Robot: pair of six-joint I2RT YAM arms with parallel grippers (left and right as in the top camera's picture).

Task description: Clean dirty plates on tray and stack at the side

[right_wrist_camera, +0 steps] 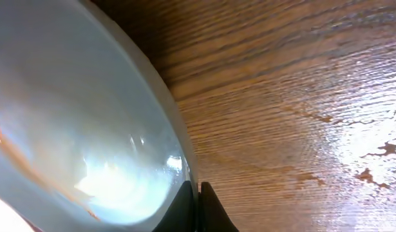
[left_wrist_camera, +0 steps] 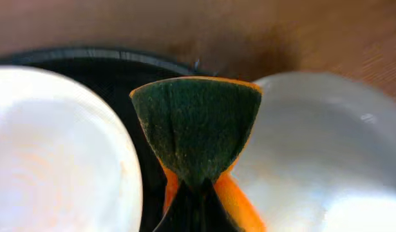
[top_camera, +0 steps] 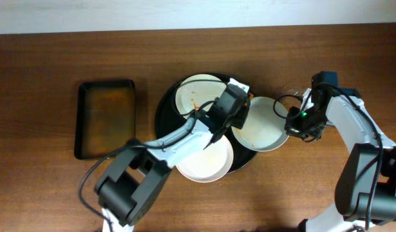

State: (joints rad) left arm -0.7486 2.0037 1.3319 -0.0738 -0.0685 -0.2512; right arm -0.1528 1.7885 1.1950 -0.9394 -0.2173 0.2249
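Note:
The round black tray (top_camera: pixel 162 122) holds three white plates. One plate (top_camera: pixel 196 92) lies at its back, with a small orange smear. One plate (top_camera: pixel 204 162) overhangs its front. The third plate (top_camera: pixel 262 125) overhangs its right side. My left gripper (top_camera: pixel 235 103) is over the tray between the back and right plates, shut on a green and orange sponge (left_wrist_camera: pixel 196 125). My right gripper (right_wrist_camera: pixel 198 196) is shut on the rim of the right plate (right_wrist_camera: pixel 75 109), which shows reddish smears. It also shows in the overhead view (top_camera: pixel 294 122).
A smaller rectangular black tray (top_camera: pixel 106 119) with a brownish inside lies to the left on the wooden table (top_camera: pixel 43 77). Wet marks show on the wood (right_wrist_camera: pixel 371 161) right of the held plate.

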